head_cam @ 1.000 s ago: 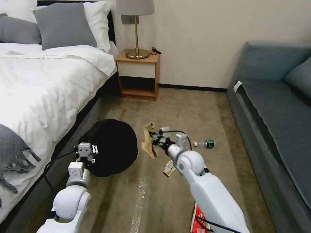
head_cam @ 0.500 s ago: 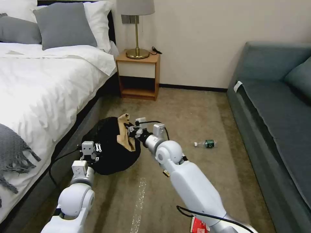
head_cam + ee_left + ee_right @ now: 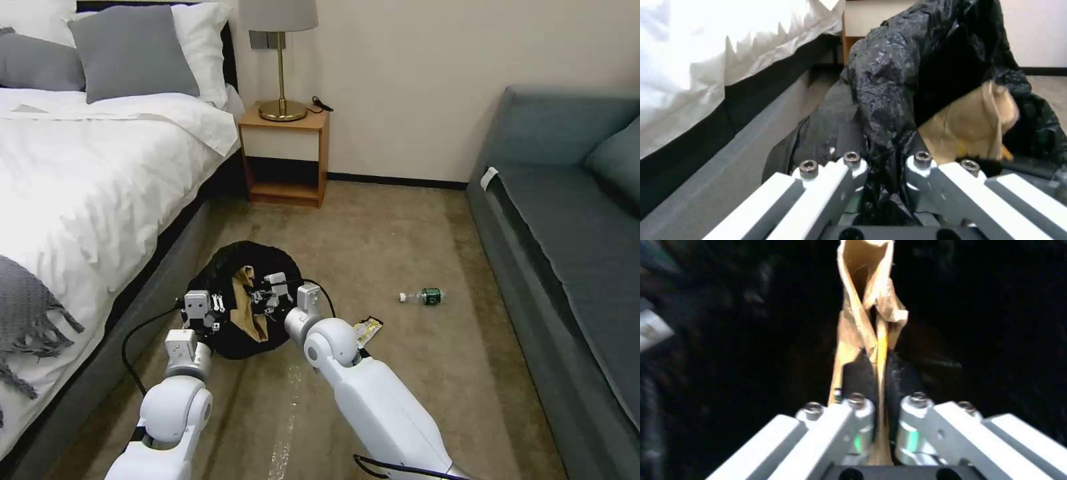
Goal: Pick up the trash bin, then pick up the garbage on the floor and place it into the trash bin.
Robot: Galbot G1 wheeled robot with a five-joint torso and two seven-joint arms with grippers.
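Right gripper (image 3: 878, 373) is clenched on the paper bag (image 3: 867, 306), already inside the bin's (image 3: 220, 267) mouth near the bed, so I'd let go only once it's well down; left gripper (image 3: 882, 163) grips the liner (image 3: 889, 83)

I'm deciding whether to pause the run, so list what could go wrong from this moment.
1. The right gripper is clamped on the brown paper bag over the trash bin; opened late, the bag may catch on its pads.
2. The left gripper pinches mostly black liner, which could slip or tear.
3. The bottle and wrapper lie near the right arm's path.
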